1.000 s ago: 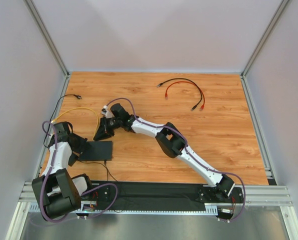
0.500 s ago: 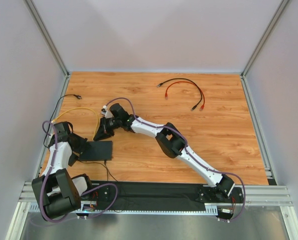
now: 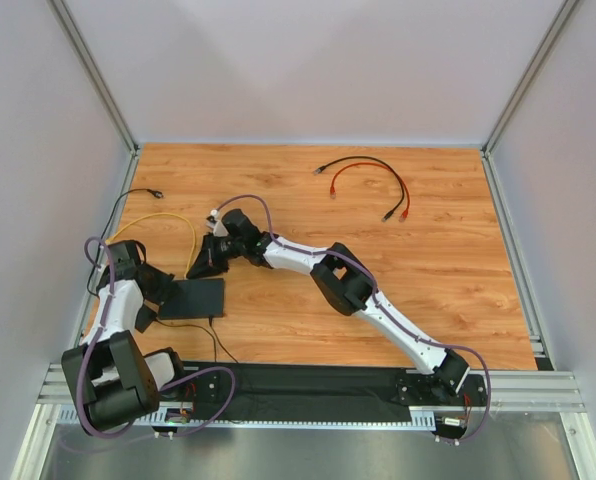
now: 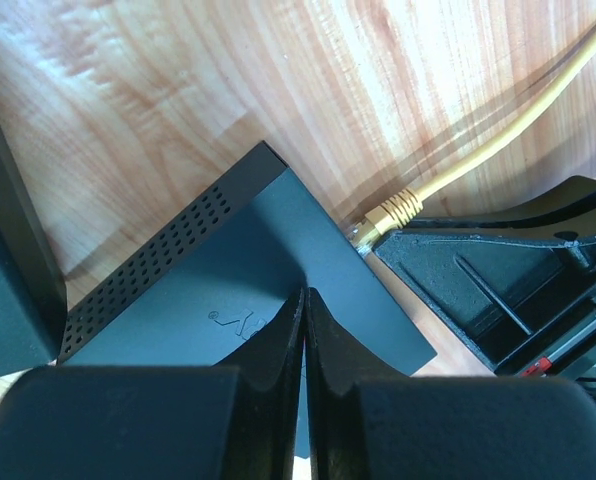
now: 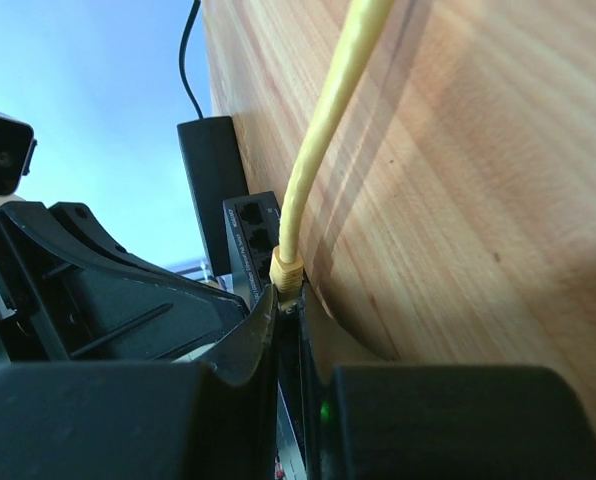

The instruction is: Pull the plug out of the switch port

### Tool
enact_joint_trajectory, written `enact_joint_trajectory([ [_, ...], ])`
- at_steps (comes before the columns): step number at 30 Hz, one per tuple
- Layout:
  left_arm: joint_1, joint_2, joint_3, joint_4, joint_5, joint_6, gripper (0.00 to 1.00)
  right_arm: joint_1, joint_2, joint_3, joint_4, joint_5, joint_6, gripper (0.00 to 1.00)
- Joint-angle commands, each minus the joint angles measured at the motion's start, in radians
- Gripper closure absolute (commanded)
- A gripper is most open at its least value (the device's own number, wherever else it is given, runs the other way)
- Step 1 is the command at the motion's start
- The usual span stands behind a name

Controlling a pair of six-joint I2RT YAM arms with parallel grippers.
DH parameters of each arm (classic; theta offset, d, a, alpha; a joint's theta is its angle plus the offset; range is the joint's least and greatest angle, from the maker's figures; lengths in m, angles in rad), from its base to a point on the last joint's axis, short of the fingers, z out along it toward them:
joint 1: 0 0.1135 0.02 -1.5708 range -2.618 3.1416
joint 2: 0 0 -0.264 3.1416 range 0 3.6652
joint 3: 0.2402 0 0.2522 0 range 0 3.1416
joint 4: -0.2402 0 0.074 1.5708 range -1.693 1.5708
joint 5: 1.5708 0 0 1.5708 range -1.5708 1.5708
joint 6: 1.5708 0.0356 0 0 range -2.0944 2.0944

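Clenching the plug [image 5: 286, 270] at the switch [image 4: 348, 285] port is the right pincer [image 5: 284, 312]; left pincer [image 4: 304, 300], clenched empty, is resting on the switch by the table [image 3: 428, 250]'s left edge

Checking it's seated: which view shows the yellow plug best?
Left wrist: the yellow plug sits unobstructed at the switch edge. Right wrist shows only its boot, pinched by the right gripper; the top view hides it beneath that gripper.
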Motion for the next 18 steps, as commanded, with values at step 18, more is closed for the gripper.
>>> enact_joint_trajectory([
  [18, -0.028, 0.073, -0.033, -0.093, -0.132, 0.087, 0.91, -0.06, -0.034, 0.072, 0.004, 0.22, -0.064, 1.0],
])
